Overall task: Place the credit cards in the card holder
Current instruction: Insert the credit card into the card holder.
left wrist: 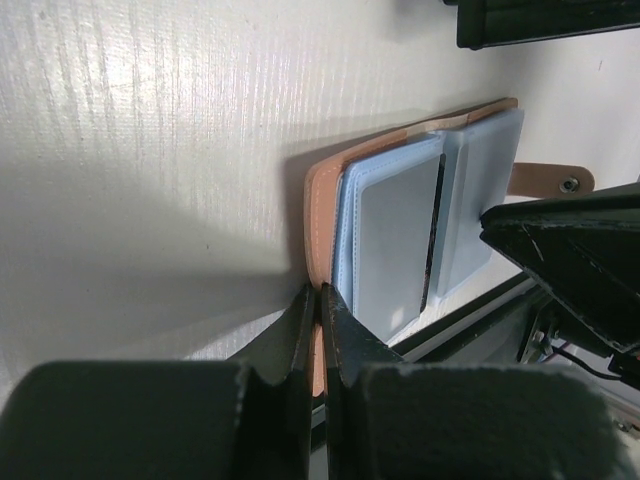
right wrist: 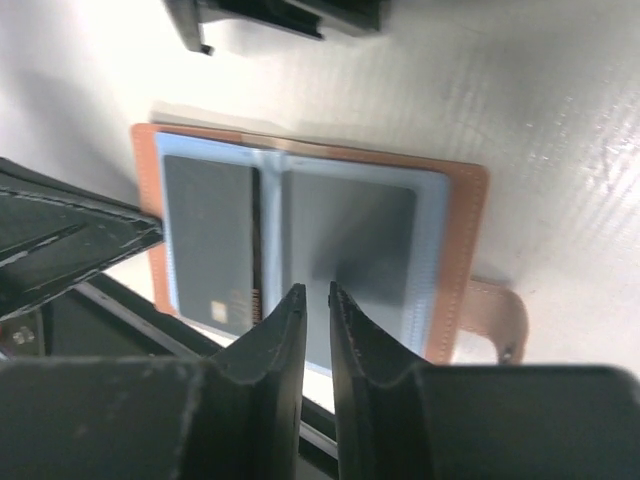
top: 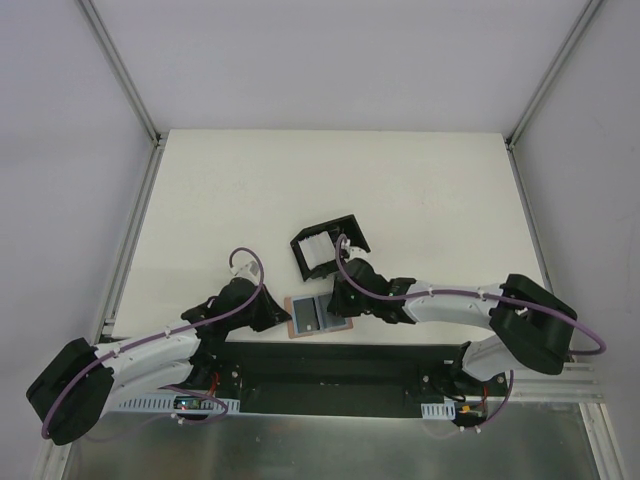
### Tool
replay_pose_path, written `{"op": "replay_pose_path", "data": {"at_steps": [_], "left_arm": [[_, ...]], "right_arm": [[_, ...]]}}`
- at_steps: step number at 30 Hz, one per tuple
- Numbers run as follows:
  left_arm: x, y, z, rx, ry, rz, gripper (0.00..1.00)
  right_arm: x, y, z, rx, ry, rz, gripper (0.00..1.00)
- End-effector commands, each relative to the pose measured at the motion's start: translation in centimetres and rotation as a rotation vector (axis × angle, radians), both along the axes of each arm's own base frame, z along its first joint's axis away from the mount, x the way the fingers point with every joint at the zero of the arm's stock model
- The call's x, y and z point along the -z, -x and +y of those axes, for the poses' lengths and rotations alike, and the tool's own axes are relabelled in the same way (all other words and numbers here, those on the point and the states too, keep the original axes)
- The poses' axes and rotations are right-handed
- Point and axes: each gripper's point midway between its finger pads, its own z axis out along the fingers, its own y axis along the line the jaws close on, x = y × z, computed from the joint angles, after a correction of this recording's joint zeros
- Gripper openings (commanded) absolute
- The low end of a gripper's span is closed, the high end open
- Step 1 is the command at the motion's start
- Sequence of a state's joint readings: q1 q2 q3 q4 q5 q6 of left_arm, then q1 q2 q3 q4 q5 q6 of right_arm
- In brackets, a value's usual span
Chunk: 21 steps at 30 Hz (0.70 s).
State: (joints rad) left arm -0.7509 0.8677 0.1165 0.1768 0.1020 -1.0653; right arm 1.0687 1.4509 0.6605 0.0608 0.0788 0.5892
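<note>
Nearest: left tool point(left wrist: 320, 300), clenched. Both fingers pinch the tan outer edge of the card holder point(left wrist: 322, 195), about midway along its left side.

Item, card holder: lies open and flat on the bench point(top: 250, 190), between the two tools. Its near long side runs along the bench's near edge, beside the dark base rail point(top: 330, 375). A tan border frames the pale blue clear sleeves point(right wrist: 268, 170). A strap tab point(right wrist: 497, 318) with a snap sticks out from the cover edge on the right tool's side and rests flat on the bench.

Item, credit cards: one grey card point(right wrist: 208, 235) sits in the sleeve page left of the right tool's fingers, with a chip visible at its near end. A second grey card point(right wrist: 350, 235) sits in the page straight ahead of those fingers. Both lie inside the tan border.

Item, right tool point(right wrist: 317, 295): its fingers are poised over the right-hand page with a narrow slit between them. Whether they nip the sleeve edge or anything else cannot be told.

Item, black box frame point(top: 328, 245) with white pieces: stands beyond both tools, just past the holder's far edge and apart from it.

Open room: bare bench stretches beyond the frame and out to either side, as far as the metal posts point(top: 135, 150). Room is tight on the near side, where the holder meets the bench edge.
</note>
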Motion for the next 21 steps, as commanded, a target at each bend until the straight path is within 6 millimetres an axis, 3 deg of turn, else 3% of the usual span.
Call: {"op": "replay_pose_path", "data": {"at_steps": [1, 6, 12, 18, 21], "left_arm": [[-0.7, 0.1, -0.3, 0.050, -0.003, -0.023, 0.00], [-3.0, -0.1, -1.6, 0.115, 0.044, -0.069, 0.00], [-7.3, -0.5, -4.1, 0.232, 0.125, -0.136, 0.00], [-10.3, -0.9, -6.2, 0.315, 0.190, -0.166, 0.00], [-10.6, -1.2, -7.3, 0.347, 0.205, -0.151, 0.00]], "right_arm": [[1.3, -0.2, -1.8, 0.017, 0.128, -0.001, 0.15], [2.3, 0.0, -2.3, 0.005, 0.195, 0.023, 0.08], [3.4, 0.4, -2.5, 0.002, 0.236, 0.052, 0.04], [3.1, 0.3, -2.6, 0.004, 0.237, 0.039, 0.03], [2.9, 0.2, -2.5, 0.008, 0.227, 0.032, 0.03]]}}
